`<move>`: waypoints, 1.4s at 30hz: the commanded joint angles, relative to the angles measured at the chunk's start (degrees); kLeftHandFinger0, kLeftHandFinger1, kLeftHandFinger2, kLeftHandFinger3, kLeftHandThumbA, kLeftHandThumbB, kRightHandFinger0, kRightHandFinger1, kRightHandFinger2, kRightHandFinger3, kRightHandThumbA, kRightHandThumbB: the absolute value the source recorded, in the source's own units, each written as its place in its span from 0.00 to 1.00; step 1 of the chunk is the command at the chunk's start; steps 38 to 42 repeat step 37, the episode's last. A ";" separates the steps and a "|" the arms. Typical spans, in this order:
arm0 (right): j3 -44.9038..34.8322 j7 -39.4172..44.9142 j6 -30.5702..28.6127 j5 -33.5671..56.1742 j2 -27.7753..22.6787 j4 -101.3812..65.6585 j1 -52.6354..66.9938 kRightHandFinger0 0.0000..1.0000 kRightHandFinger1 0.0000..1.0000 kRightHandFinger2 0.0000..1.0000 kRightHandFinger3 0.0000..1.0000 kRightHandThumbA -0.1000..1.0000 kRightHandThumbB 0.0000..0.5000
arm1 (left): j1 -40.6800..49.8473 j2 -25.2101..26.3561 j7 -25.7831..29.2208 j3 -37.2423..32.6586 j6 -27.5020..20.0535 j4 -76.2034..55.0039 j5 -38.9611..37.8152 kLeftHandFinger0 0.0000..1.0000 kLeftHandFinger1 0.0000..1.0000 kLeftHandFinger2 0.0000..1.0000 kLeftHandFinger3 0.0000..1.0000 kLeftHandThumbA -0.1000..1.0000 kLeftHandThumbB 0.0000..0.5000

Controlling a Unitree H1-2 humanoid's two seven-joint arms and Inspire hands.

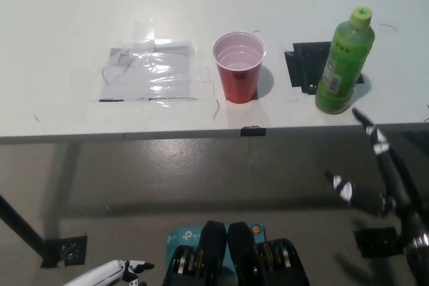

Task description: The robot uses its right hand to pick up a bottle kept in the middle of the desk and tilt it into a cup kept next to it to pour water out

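At the lower left, only part of the white left hand (114, 272) is seen, resting low beneath the tabletop (67, 18); whether it is released or clenched cannot be told. One red plastic cup (238, 66) is stood upright mid-table, mouth up. Just beside it, to the right, one green plastic bottle with a green cap (344, 61) is stood upright, its long axis vertical, near the front edge. The black right hand (369, 165) is held below and in front of the bottle, fingers spread, grasping nothing; it is the nearer hand, and the bottle lies up and slightly left of it.
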 commanded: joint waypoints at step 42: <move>8.18 15.57 6.36 -2.88 -4.86 -3.05 0.39 0.39 0.43 0.61 0.83 0.28 0.37 | -3.31 0.25 -2.25 1.08 0.77 -0.01 0.38 1.00 1.00 1.00 1.00 1.00 0.67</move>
